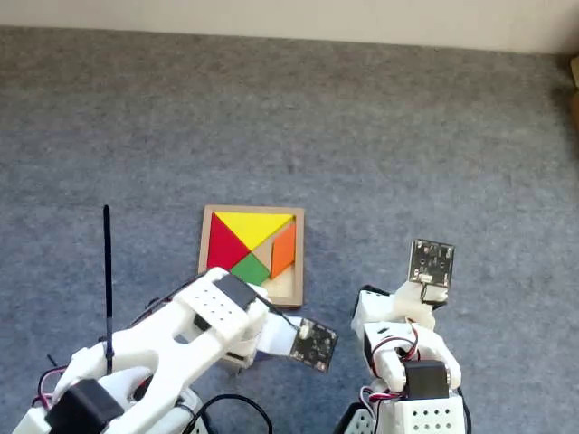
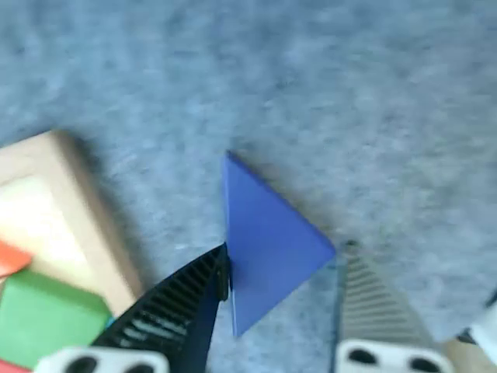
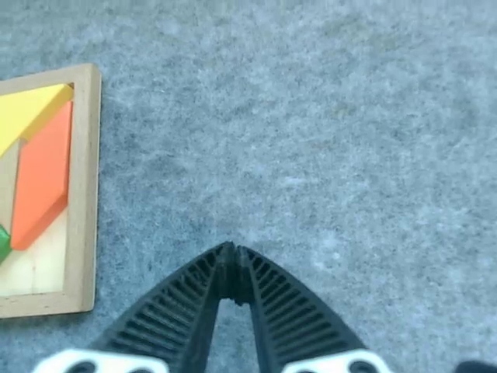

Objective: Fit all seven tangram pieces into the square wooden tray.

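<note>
Step in hand: picking up the blue triangle [image 2: 268, 241]; I judge the task a bit more than half done.
Left gripper [image 2: 286, 252]: my fingers are spread, one on each side of the blue triangle. The black finger [image 2: 186, 303] touches one edge of it and the pale finger [image 2: 373, 303] stands just beside its far corner. I do not pinch it yet.
Blue triangle: it lies flat on the cloth, outside the wooden tray [image 2: 85, 210] and just beside its rim.
Right gripper [image 3: 234, 260]: my fingers are pressed together with nothing between them. It hangs over bare cloth, near the side of the tray.
In the tray: a yellow triangle [image 1: 251, 226], a red triangle [image 1: 224, 246], a green piece [image 1: 251, 268] and an orange parallelogram [image 1: 284, 249]. Some bare wood shows at the corner near my arms. My left arm covers part of the near edge, so I cannot say what lies there.
Next move: I think the left fingers must close on two sides of the triangle. The piece is thin and may slip or tip. After that it needs to be lifted, turned and put in the free corner.
Surface: a grey cloth [image 1: 380, 136] with a rough felt look covers the whole table.
Room: a pale band [image 1: 289, 18] runs along the far edge of the cloth, and a thin black rod [image 1: 107, 271] stands beside my left arm.
</note>
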